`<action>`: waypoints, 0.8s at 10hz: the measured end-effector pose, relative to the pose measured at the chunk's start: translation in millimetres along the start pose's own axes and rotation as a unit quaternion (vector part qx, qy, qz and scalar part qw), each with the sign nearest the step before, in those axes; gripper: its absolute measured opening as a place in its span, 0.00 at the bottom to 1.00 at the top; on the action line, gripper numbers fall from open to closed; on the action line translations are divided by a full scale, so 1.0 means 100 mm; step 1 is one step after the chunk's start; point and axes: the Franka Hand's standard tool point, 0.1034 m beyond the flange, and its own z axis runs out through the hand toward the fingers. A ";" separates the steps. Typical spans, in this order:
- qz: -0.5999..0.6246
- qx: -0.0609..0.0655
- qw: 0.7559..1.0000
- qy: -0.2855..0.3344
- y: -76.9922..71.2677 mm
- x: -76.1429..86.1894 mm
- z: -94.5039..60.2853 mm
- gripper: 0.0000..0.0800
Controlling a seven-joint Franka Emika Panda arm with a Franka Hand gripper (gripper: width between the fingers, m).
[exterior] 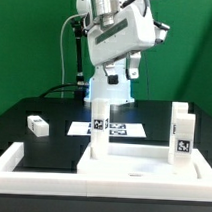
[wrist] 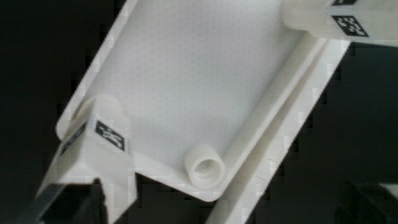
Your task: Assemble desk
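Observation:
The white desk tabletop (exterior: 141,168) lies flat inside the border wall. One leg (exterior: 98,129) with a tag stands upright on it near its far left part. A second tagged leg (exterior: 181,135) stands at its right corner. A third leg block (exterior: 36,124) lies loose on the black table at the exterior view's left. My gripper (exterior: 101,92) is above the top of the middle leg. Its jaws are visible there. In the wrist view the tabletop (wrist: 196,85) fills the frame, with a tagged leg (wrist: 111,140) and a round white end (wrist: 210,165) close by.
The low white U-shaped border wall (exterior: 19,162) runs round the tabletop at the front. The marker board (exterior: 121,127) lies flat on the black table behind the tabletop. A lamp stand and cable (exterior: 68,52) rise at the back left.

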 end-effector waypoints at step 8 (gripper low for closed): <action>-0.060 0.002 0.998 0.000 0.02 0.01 0.00 0.81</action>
